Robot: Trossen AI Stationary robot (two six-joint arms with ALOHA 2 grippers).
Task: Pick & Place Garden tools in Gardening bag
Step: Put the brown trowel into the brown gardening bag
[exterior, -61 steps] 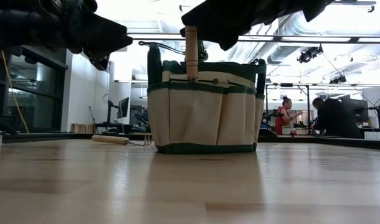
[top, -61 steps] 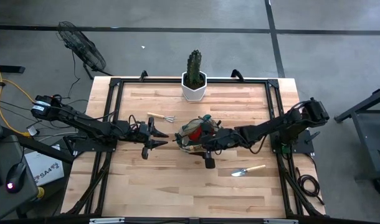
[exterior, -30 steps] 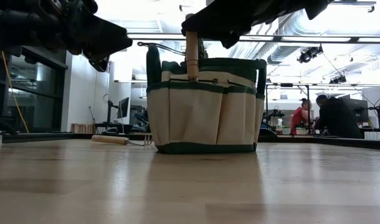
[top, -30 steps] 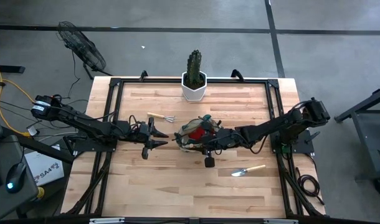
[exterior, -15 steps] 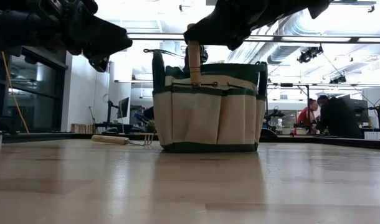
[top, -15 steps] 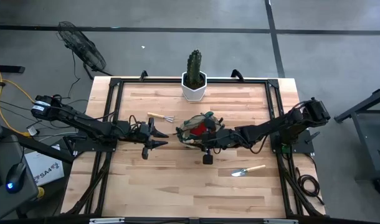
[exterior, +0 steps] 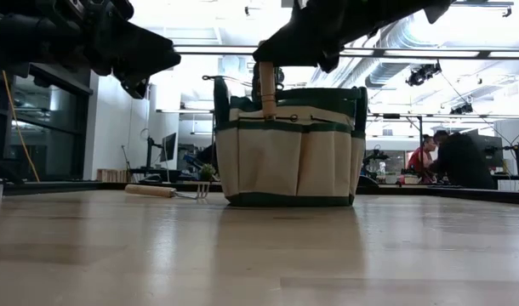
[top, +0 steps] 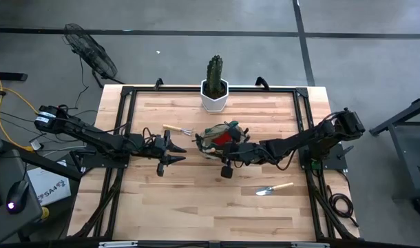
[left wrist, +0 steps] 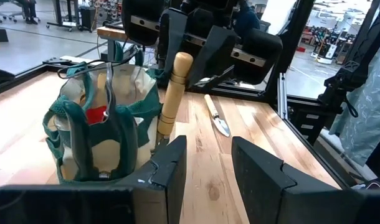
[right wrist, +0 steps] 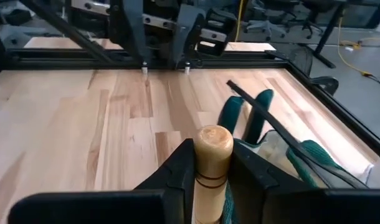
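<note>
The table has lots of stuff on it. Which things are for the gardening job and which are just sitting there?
For the job:
- gardening bag
- wooden-handled tool, pinched in the right gripper at the bag
- mini rake on the table
- trowel on the table
- red glove in the bag

Just sitting there:
- cactus in its white pot
- left gripper, waiting beside the bag

Likely a lab, exposed ducts [exterior: 396,38], workbenches [exterior: 464,191], people [exterior: 453,159]

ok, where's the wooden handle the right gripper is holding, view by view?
High: small tan disc beside the right gripper's fingers.
Low: wooden handle upright at the gardening bag rim.
Left wrist: upright beside the bag.
Right wrist: centre, between the fingers.
Shared landmark: the bag.
</note>
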